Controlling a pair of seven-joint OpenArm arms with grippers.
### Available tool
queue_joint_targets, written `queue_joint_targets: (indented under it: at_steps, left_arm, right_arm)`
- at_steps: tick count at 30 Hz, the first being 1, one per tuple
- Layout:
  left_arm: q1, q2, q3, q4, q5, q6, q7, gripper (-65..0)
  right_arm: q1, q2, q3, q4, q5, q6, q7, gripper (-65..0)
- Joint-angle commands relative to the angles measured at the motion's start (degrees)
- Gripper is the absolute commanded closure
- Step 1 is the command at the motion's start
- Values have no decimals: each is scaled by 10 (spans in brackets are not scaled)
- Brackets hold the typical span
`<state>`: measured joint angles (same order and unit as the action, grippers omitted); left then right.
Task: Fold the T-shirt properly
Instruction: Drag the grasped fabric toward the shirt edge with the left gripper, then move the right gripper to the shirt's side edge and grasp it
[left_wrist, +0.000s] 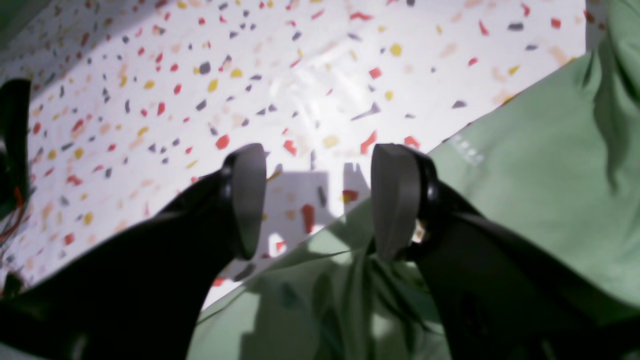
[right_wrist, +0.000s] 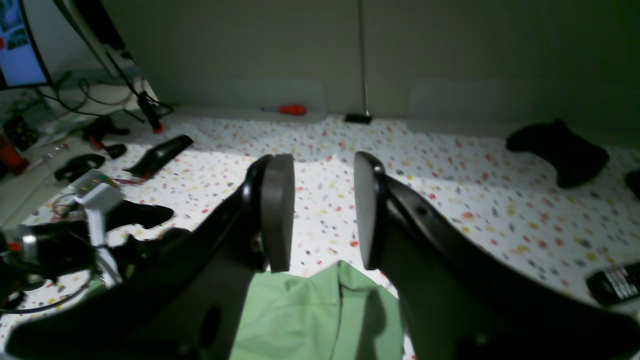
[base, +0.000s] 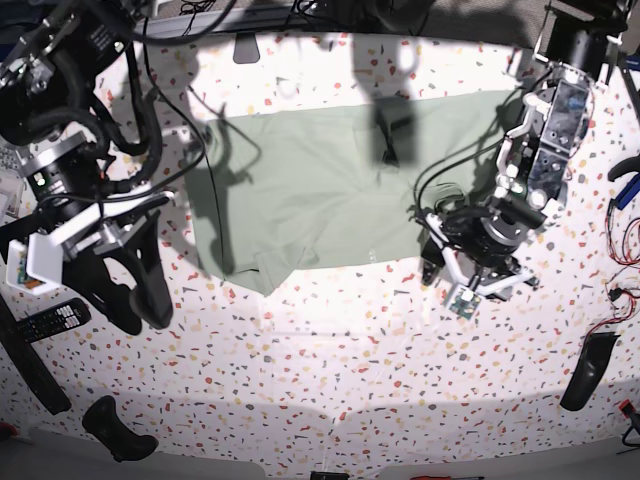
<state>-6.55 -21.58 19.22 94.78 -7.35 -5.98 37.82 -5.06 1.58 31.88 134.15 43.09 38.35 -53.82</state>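
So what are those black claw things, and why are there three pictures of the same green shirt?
It is a robot with two arms, and it is meant to fold the T-shirt. The claw things are its jaws, like fingers for pinching.

One picture looks down from above on the speckled table. The other two come from little cameras on each wrist, so you look out between the jaws.

The left gripper has its jaws partly open over the shirt's edge, with nothing between them. The right gripper also has a gap between its jaws and holds nothing; a corner of the shirt lies below it.

The shirt lies spread out, not folded yet. Around it sit other things: a remote control, a game controller and a red-handled tool by the wall.
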Motion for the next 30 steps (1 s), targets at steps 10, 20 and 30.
queue_joint_targets:
  at_steps: [10,20,30]
  left_arm:
    - [-35,-2,-146,11,-64,51,57,-307]
    - [-35,-4,-265,34,-127,-3,63,-307]
    - [-35,-4,-288,88,-127,-3,86,-307]
  right_arm:
    - [3,2,0,9,-39,0,1,-473]
    - [45,1,0,9,7,-3,-21,-472]
    - [73,2,0,-85,-22,-3,-41,-471]
